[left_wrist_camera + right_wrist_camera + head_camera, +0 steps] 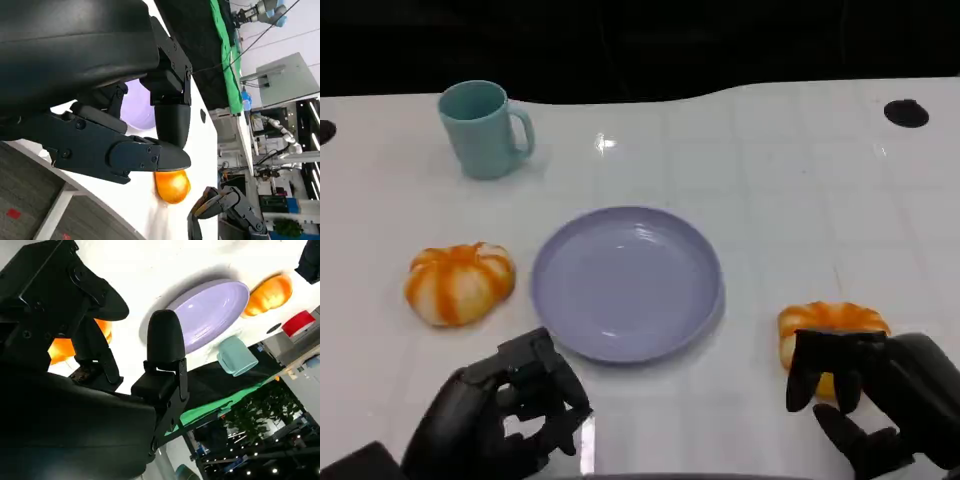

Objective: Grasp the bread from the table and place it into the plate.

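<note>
The plate (625, 283) sits in the middle of the white table (790, 180), and it has nothing on it. There are two orange and white breads. One bread (458, 282) lies to the left of the plate, a little apart from its rim. The other bread (832, 325) lies to the right of the plate, near the front edge of the table.

The right hand (880, 395) is at this second bread. Its black fingers (807, 372) hang over the front of the bread, and they are curled nearly shut, not around it yet. I cannot tell for sure if they touch it. The bread is not lifted; it sits on the table.

The left hand (510, 415) is in front of the plate, near the table's front edge. Its fingers are curled in and it holds nothing.

The step now, I think, is to get a good hold on the bread to the right of the plate. To do it well, the right hand should open and go down so its fingers wrap both sides of the bread. It should squeeze softly, because bread is squashy. Then it should lift straight up, high enough to pass over the plate's rim, and move toward the plate's middle.

A blue cup (482, 128) stands behind the plate, off to the left, well out of the way.
</note>
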Motion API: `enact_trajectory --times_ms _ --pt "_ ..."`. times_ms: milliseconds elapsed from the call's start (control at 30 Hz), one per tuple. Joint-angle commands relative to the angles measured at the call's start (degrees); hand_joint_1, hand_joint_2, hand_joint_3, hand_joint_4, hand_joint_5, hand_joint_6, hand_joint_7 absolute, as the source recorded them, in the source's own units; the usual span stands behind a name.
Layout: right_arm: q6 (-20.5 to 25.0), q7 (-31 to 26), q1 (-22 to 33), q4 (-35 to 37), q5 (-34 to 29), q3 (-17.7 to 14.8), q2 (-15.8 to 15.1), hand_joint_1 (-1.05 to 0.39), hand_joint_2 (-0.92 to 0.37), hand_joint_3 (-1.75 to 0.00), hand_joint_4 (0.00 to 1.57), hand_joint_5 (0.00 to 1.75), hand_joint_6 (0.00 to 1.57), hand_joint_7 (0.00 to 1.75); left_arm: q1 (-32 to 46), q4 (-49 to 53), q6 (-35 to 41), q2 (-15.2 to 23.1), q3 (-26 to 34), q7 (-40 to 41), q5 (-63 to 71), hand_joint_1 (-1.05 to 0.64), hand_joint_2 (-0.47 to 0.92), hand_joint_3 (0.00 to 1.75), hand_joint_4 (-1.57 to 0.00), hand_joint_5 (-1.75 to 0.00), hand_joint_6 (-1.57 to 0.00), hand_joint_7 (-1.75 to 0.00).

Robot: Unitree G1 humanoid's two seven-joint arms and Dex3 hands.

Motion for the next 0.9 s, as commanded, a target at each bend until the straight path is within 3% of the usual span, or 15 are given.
enact_trajectory --times_ms 33,500,567,767,867,900 --pt "-0.1 -0.1 -0.1 -0.5 0.6 -0.1 -0.8 0.02 -0.2 -1.41 0.82 1.75 0.68 1.52 0.0 0.2 0.0 0.9 0.3 -0.3 -0.2 -0.53 0.92 0.29 -0.69 -1.75 -0.61 -1.54" --pt "1.0 -0.1 0.5 -1.8 0.8 -0.8 -0.7 -0.01 -0.21 -1.38 0.81 1.74 0.67 1.46 0.0 0.1 -0.1 0.8 0.2 -0.2 0.0 -0.54 0.92 0.29 -0.67 -1.75 -0.6 -1.54" --pt "2.2 0.1 0.8 -3.4 0.4 -1.1 -0.7 -0.02 -0.24 -1.31 0.8 1.71 0.69 1.35 0.1 0.1 0.0 0.9 0.3 -0.1 0.0 -0.54 0.92 0.29 -0.68 -1.75 -0.6 -1.54" --pt "7.6 0.9 1.7 -9.0 -3.8 -1.9 -1.6 -0.04 -0.26 -1.09 0.72 1.28 0.76 0.78 0.0 0.5 -0.7 0.9 0.4 -0.1 0.2 -0.55 0.92 0.29 -0.68 -1.75 -0.6 -1.55" --pt "10.6 3.0 2.1 -12.2 -5.5 -1.9 -2.8 -0.17 -0.43 -0.75 0.67 0.97 0.74 0.5 0.1 0.3 -0.6 0.9 0.4 -0.3 -0.1 -0.52 0.92 0.3 -0.67 -1.75 -0.59 -1.54" --pt "11.9 3.9 2.3 -13.6 -6.4 -2.0 -3.2 -0.22 -0.55 -0.54 0.63 0.82 0.72 0.36 0.1 0.2 -0.6 0.9 0.4 -0.2 0.0 -0.52 0.92 0.3 -0.67 -1.75 -0.59 -1.54"
